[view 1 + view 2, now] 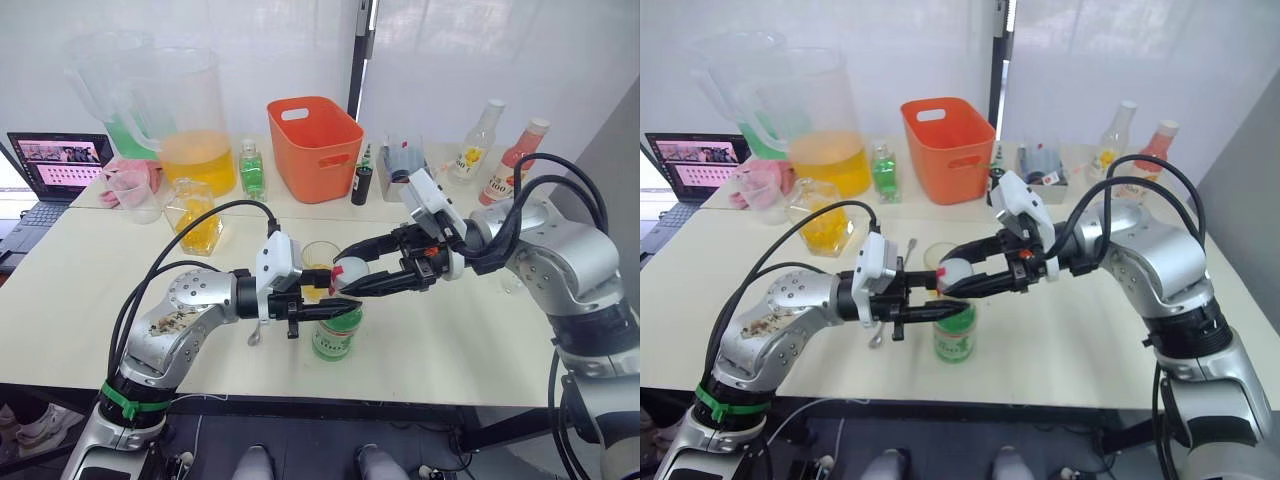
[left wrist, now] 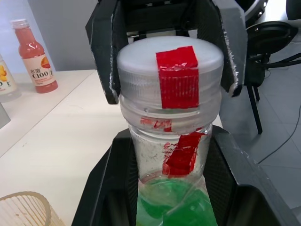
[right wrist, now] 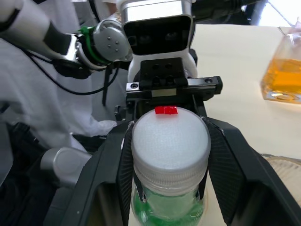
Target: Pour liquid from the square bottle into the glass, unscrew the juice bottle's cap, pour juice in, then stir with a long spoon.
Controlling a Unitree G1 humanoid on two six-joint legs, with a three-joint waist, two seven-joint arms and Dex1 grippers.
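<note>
Left eye view: both grippers meet at the juice bottle [image 1: 337, 335] near the table's [image 1: 70, 300] front edge.
Left gripper [image 1: 322, 312] clamps its neck; right gripper [image 1: 352, 283] grasps the white cap [image 1: 348, 274]; the glass [image 1: 320, 266] stands just behind.

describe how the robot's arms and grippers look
Both arms are silver metal with black joints and looping black cables. The left arm has scuffed paint and a green band near its base. Each gripper, left and right, has two black fingers behind a white wrist block.

The glass [image 1: 320, 262] stands just behind the juice bottle [image 1: 336, 335].
</note>
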